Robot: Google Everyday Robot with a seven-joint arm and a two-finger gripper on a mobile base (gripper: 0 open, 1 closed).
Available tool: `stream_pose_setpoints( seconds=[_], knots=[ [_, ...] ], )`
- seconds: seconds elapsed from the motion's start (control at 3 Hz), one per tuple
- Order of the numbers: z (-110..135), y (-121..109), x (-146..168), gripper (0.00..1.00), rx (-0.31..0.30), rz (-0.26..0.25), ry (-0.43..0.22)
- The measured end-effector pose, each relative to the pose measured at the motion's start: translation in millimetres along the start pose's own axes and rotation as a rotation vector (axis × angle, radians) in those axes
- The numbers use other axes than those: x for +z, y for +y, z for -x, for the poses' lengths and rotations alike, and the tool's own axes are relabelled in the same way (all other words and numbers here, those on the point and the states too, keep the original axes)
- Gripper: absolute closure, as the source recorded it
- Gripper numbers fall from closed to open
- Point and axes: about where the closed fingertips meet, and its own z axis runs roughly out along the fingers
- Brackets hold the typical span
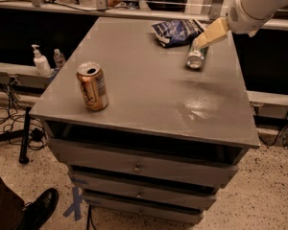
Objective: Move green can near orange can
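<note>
Hovering over the far right side of the table (149,92), the claw (206,36), angled down onto the upper end of the green can (196,57), touching it or nearly so; spread or pressed together, cannot tell. Lying on its side there, just beside a crinkled blue snack bag (175,31). Standing upright well apart, near the front left corner: the orange can (92,86). Probably the grasping step, nothing carried yet. Next: securing the rounded can without rolling it, then setting it beside the orange one.
</note>
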Motion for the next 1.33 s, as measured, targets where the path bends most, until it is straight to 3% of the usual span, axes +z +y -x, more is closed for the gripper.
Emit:
stream_pose_setpoints(
  seconds=[0.33,0.67,1.0,1.33],
  knots=[
    [8.1,-1.3,5.6,0.0,0.089,-0.001,-0.014],
    [27.7,-2.2,20.8,0.0,0.236,-0.004,-0.021],
    [43.4,2.2,44.7,0.0,0.344,-0.019,0.002],
    [41.6,6.7,79.6,0.0,0.415,-0.058,0.064]
  ],
)
